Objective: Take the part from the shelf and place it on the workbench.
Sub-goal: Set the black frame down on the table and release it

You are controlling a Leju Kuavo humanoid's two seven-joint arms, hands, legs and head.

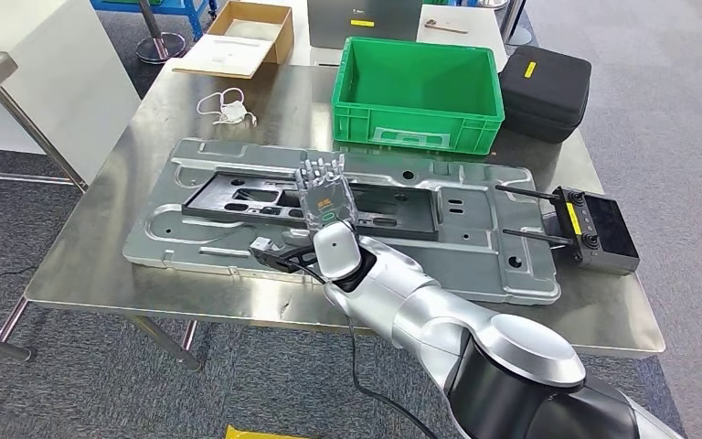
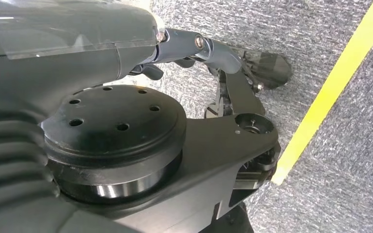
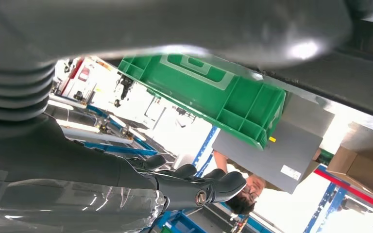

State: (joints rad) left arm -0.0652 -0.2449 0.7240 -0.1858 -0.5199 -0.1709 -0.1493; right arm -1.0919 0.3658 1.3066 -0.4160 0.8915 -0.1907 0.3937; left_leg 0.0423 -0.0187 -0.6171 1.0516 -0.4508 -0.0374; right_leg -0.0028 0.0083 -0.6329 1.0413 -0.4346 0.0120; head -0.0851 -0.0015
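Right hand [image 1: 323,194] over the middle of the surface [image 1: 101,247], fingers extended flat and close together, pointing far, holding nothing. It hovers on or just above the dark part [image 1: 238,197], a long black frame lying on top of the big grey stamped panel [image 1: 475,256]. Cannot tell if the palm touches the part or is just clear of it.

Part's long axis runs left-right across the surface; the hand sits over the middle of it, with the rest stretching left and right. Part looks already set down, so the task reads as nearly done; next move likely just lifting the hand clear toward the near edge.

Left hand [image 2: 252,63] hangs by the floor, dark fingers partly curled, nothing in them as far as visible; exact state hard to tell. Right arm is plainly the nearer one.

Green crate [image 1: 418,91] far of the panel, black case [image 1: 548,87] far right, controller [image 1: 594,229] at right edge.
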